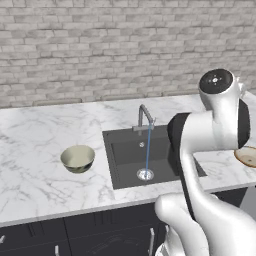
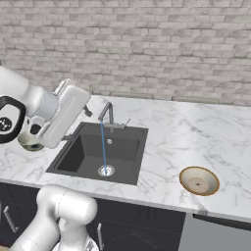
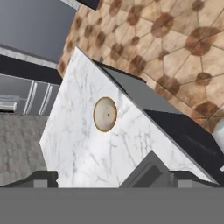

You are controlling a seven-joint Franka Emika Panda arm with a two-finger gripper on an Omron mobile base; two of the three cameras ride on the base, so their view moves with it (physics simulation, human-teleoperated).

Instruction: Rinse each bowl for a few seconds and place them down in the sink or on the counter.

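The pale greenish-cream bowl stands upright on the counter left of the sink; in the right base view the arm hides most of this bowl. Right of the sink, the shallow tan bowl rests on the counter, and the picture's edge cuts it off in the left base view. My gripper hovers, open and holding nothing. In the hand view my gripper points across the marble at the tan bowl.
The silver faucet at the back of the sink is running, and a thin stream falls onto the round drain. A grey brick wall backs the counter. Dark cabinets sit below it.
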